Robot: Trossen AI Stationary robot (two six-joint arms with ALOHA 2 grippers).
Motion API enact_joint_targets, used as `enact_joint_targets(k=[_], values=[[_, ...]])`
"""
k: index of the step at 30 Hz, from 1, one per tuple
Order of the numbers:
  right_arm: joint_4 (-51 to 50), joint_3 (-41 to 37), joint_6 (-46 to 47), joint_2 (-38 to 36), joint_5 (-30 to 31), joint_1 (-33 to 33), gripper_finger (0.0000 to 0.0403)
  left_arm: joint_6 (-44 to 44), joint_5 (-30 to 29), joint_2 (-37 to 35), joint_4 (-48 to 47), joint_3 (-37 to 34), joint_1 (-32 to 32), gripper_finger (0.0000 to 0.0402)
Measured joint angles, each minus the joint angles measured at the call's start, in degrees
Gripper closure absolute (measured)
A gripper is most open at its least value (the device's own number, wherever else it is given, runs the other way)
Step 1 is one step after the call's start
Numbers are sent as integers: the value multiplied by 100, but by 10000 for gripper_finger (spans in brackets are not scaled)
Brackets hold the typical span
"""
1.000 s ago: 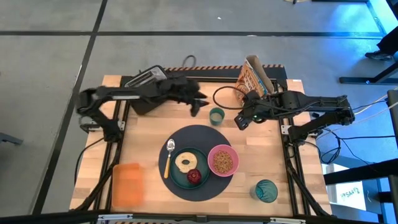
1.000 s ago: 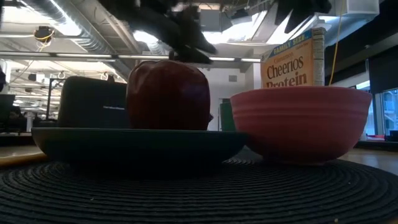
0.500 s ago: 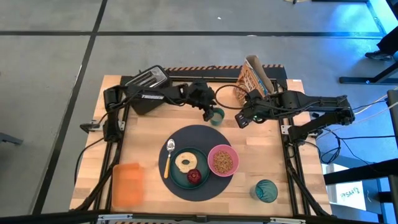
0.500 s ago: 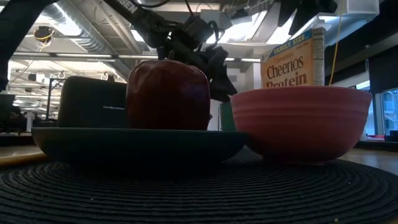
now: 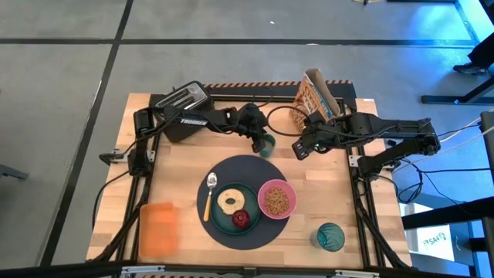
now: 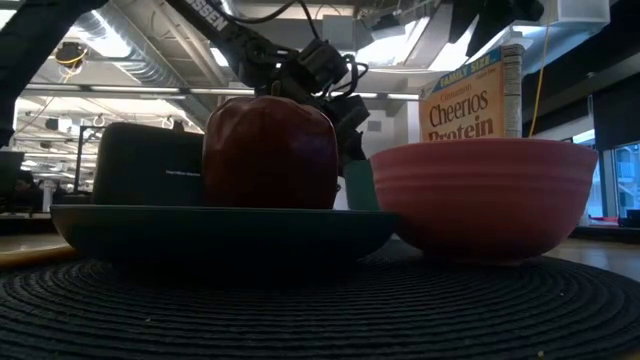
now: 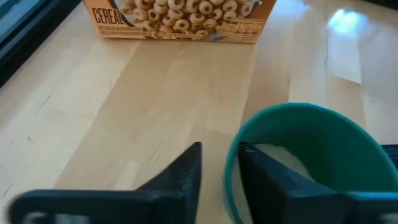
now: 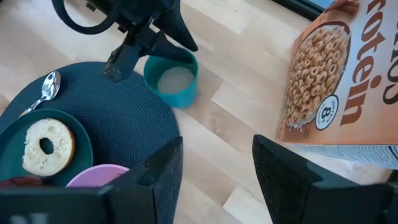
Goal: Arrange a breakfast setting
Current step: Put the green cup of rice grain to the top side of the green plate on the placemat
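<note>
While the plate point(image 5: 224, 218), bagel half point(image 5: 230, 201), fruit point(image 5: 241, 219), spoon point(image 5: 210, 193) and pink bowl point(image 5: 276, 198) sit on the mat point(image 5: 255, 166), we judge one step left: the left gripper point(image 5: 262, 144) straddles the green cup point(image 5: 268, 144) rim, fingers narrowly apart, just behind the mat. Right gripper point(image 5: 300, 148) waits open nearby.

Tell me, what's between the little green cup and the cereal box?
Only bare table lies between the green cup and the cereal box, seen in the left wrist view.
</note>
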Motion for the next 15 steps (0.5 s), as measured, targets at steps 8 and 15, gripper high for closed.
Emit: enact_joint_targets(k=[8,15], values=[[1,0,0,0,0,0,221,8,179,2,-30,0,36,389],[13,2,0,0,7,-1,221,69,239,-226,-558,0,87,396]])
